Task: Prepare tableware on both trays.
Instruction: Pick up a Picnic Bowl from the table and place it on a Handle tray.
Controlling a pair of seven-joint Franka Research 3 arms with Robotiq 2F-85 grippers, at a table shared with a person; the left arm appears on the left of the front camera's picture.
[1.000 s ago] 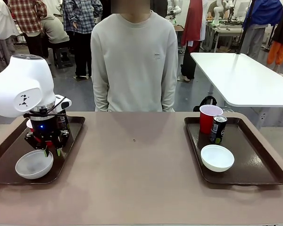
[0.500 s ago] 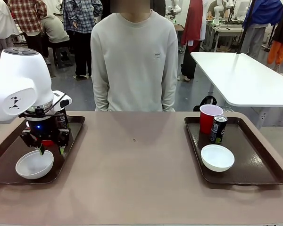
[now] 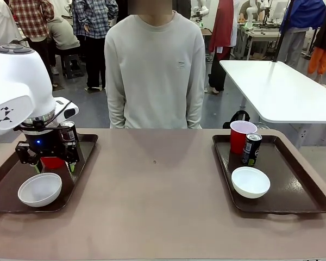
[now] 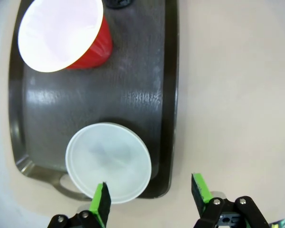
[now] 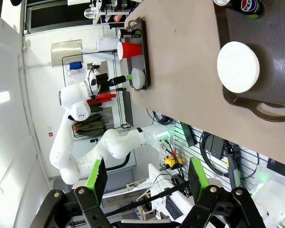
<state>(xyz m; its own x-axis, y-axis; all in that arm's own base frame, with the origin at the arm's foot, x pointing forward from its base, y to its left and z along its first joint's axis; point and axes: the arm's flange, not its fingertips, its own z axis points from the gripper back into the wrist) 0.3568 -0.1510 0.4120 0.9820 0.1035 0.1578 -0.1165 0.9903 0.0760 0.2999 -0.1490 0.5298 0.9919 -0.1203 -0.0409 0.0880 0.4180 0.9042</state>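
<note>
Front view: two dark brown trays sat on the brown surface (image 3: 152, 206), one at each end, with a person (image 3: 155, 65) standing at the far side.
Left tray (image 3: 0, 193): it carried a white bowl (image 3: 39, 189) at its near end, a red cup (image 3: 52, 162) behind it, and a dark can (image 3: 68, 132) at the far end, partly hidden by the arm.
Left gripper (image 3: 56, 169): it hung above the left tray, over the bowl and in front of the red cup, touching neither.
Left jaws: in the left wrist view the gripper (image 4: 149, 198) had its green pads (image 4: 100, 203) spread wide with nothing between them; the bowl (image 4: 109, 161) lay below one pad, and the red cup (image 4: 64, 34) stood farther along the tray (image 4: 147, 95).
Right tray (image 3: 304, 190): it held a red cup (image 3: 241, 136) at the far end, a dark can (image 3: 251, 149) touching or just beside it, and a white bowl (image 3: 250, 181) nearer the robot.
Right gripper (image 5: 147, 180): in the right wrist view it was off the edge of the surface, jaws wide and empty; the right tray's bowl (image 5: 238, 66) and handle (image 5: 270, 110) showed well beyond them.
</note>
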